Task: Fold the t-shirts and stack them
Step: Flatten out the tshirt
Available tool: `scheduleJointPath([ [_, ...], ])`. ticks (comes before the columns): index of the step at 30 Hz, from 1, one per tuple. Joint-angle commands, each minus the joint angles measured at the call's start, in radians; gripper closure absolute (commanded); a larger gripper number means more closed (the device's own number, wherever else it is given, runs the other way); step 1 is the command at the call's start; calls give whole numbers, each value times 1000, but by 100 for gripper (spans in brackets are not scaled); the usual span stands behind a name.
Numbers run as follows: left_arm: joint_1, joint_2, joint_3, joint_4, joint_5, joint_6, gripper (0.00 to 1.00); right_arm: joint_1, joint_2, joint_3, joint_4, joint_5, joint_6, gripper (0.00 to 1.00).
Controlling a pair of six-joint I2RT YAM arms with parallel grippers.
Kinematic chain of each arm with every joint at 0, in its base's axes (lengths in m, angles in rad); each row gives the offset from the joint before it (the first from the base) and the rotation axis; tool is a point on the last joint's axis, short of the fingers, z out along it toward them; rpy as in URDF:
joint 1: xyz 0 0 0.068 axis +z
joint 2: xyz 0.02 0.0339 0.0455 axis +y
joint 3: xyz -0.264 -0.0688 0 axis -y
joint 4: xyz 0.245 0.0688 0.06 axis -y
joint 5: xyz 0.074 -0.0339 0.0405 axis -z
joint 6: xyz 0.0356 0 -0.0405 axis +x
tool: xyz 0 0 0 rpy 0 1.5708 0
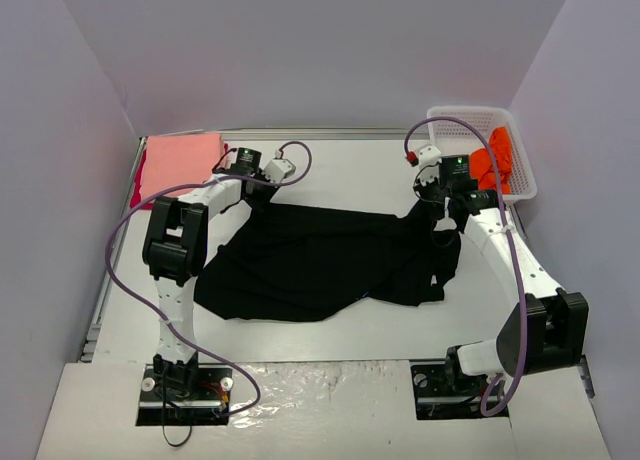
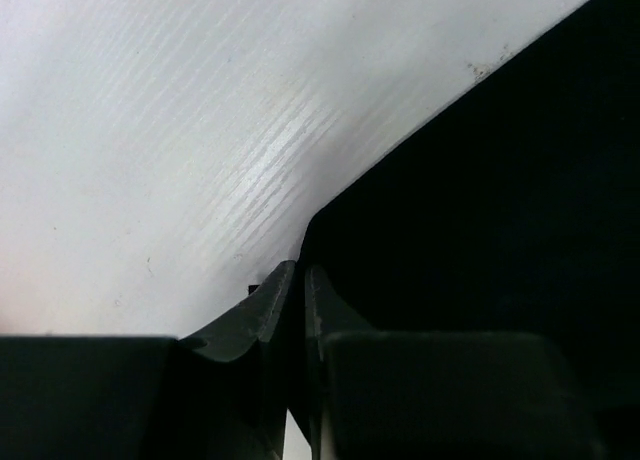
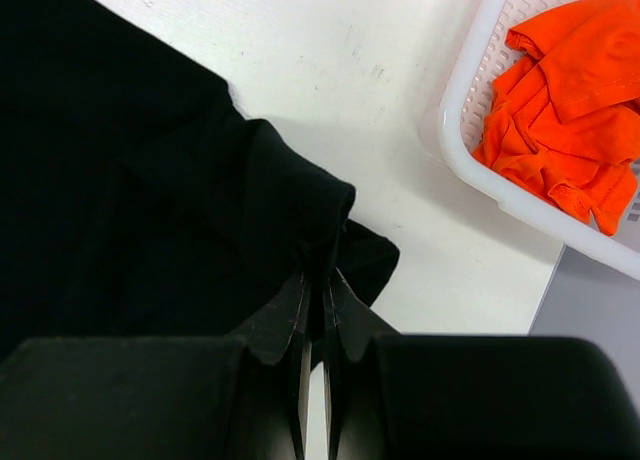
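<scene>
The right gripper (image 3: 320, 280), jaws clamped on a bunched fold of the black t-shirt (image 1: 320, 260), grips the garment's right edge. The left gripper (image 2: 298, 275), jaws drawn to a slit, pinches its far-left edge. The shirt lies spread on the white table (image 1: 350, 170). Off the shirt's far-right corner, 1 white mesh basket (image 1: 470, 111) contains 1 crumpled orange t-shirt (image 1: 497, 158). Off its far-left corner, a folded salmon-pink t-shirt (image 1: 183, 160) rests on a red t-shirt (image 1: 139, 188).
</scene>
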Motion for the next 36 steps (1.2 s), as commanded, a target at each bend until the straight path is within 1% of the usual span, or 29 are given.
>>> scheduleJointPath([
  [1, -6, 2, 36, -54, 14, 9, 94, 6, 6, -11, 9, 23, -10, 100],
  [2, -6, 2, 35, -60, 14, 9, 97, 6, 6, -11, 7, 23, -11, 100],
  [7, -10, -18, 30, -72, 4, 3, 98, 8, 6, -11, 7, 26, -11, 100],
  [10, -10, -67, 21, -42, -24, -32, 98, 9, 4, 6, 7, 39, -4, 100],
  [13, -10, -140, 38, -49, -91, -79, 98, 9, 12, 55, 6, 70, -1, 100],
  [15, -9, -195, 78, -74, -148, -110, 98, 4, 24, 93, 4, 119, -7, 100],
  [17, -7, -264, 90, -94, -203, -129, 98, 1, 51, 170, 0, 163, -10, 100],
  [19, -6, -318, 84, -102, -228, -133, 98, -8, 71, 243, -3, 168, -16, 100],
  [20, -6, -375, 81, -105, -246, -139, 98, -11, 78, 268, -2, 168, -19, 100],
  [22, -6, -432, 67, -114, -257, -142, 98, -14, 94, 315, -8, 174, -30, 100],
  [23, -6, -491, 63, -117, -268, -142, 98, -14, 98, 366, -11, 177, -33, 100],
  [25, -1, -583, 46, -129, -283, -138, 98, -19, 104, 407, -23, 187, -34, 100],
  [27, 2, -642, 35, -146, -294, -126, 98, -20, 93, 455, -31, 187, -33, 100],
  [30, 5, -746, 17, -204, -293, -115, 98, -20, 35, 475, -52, 177, -21, 100],
  [31, 5, -769, 6, -232, -296, -113, 98, -20, -11, 472, -62, 168, -13, 100],
  [35, 5, -942, -89, -278, -291, -95, 98, -20, -161, 429, -82, 153, 2, 100],
  [36, 5, -973, -103, -292, -294, -96, 98, -20, -224, 412, -86, 153, 4, 100],
])
